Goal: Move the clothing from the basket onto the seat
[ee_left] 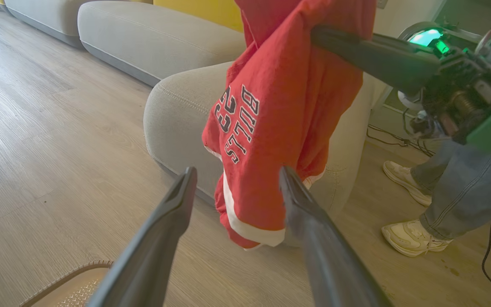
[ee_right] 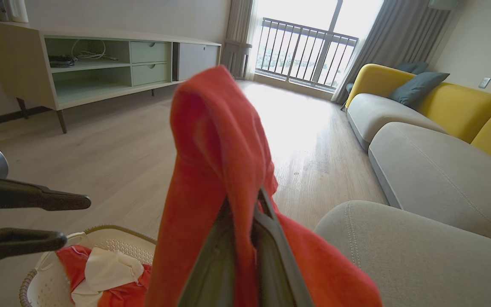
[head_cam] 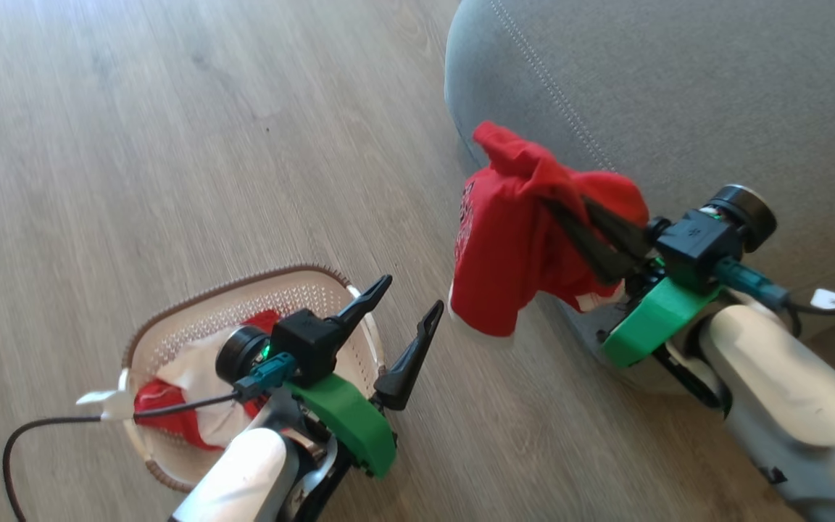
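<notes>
My right gripper (head_cam: 566, 210) clamps the red jersey (head_cam: 504, 246) beside the seat (head_cam: 678, 87) (left gripper (head_cam: 412, 292) gapes empty); released here, its hanging weight could drag it onto the floor (head_cam: 171, 145).

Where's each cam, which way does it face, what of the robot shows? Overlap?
Head: atop the robot, facing down at basket and seat; left end effector open, right end effector shut on the red garment.
Left wrist: on left arm, facing along its own fingers at garment and seat; right end effector upper right.
Right wrist: on right arm, facing the balcony door past the gripped garment; left end effector at left.
Shared: all show garment, seat, basket.
</notes>
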Controlling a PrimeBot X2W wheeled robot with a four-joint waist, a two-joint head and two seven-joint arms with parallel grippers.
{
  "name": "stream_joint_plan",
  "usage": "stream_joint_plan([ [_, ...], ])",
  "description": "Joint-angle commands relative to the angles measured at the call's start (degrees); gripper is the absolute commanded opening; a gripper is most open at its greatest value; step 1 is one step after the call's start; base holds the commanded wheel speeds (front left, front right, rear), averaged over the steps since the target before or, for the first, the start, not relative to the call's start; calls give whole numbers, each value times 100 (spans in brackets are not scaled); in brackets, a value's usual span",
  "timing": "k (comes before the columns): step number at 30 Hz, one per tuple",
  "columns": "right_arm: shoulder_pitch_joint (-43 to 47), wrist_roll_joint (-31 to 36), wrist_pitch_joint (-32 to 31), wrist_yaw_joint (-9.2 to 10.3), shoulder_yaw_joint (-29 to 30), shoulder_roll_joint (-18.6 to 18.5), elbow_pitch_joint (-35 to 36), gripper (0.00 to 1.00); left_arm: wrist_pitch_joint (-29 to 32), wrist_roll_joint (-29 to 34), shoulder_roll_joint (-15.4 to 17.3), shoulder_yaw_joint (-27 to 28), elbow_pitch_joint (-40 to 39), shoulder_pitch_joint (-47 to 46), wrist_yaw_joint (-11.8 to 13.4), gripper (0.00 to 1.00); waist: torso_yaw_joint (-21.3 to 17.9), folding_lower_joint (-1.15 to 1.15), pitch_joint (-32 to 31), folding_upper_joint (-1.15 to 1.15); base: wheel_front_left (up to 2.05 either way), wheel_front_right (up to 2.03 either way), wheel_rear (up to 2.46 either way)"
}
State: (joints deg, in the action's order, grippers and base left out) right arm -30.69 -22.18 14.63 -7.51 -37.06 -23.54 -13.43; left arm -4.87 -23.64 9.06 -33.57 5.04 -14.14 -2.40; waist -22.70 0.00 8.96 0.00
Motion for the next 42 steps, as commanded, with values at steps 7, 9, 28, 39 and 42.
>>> stream_joint_plan([
  [7,55,-123,37,2,846,-90,297,0,22,189,55,160,-287,-743,18,100,228,0,768,0,0,0,0],
  [9,-52,-166,37,2,1182,-65,316,0,60,288,86,175,-318,-990,20,100,303,0,1120,0,0,0,0],
  [28,-3363,39,-87,2,5411,-72,-1300,0,144,841,241,234,-430,-2341,87,100,1180,0,3835,0,0,0,0],
  [39,-5005,1679,-641,2,7927,-1197,-2682,0,-418,720,-8,42,-251,-1742,256,100,2067,0,4145,0,0,0,0],
  [42,-4888,2186,-527,2,8629,-1068,-2940,0,-489,711,-14,15,-291,-1641,292,100,2223,0,4246,0,0,0,0],
])
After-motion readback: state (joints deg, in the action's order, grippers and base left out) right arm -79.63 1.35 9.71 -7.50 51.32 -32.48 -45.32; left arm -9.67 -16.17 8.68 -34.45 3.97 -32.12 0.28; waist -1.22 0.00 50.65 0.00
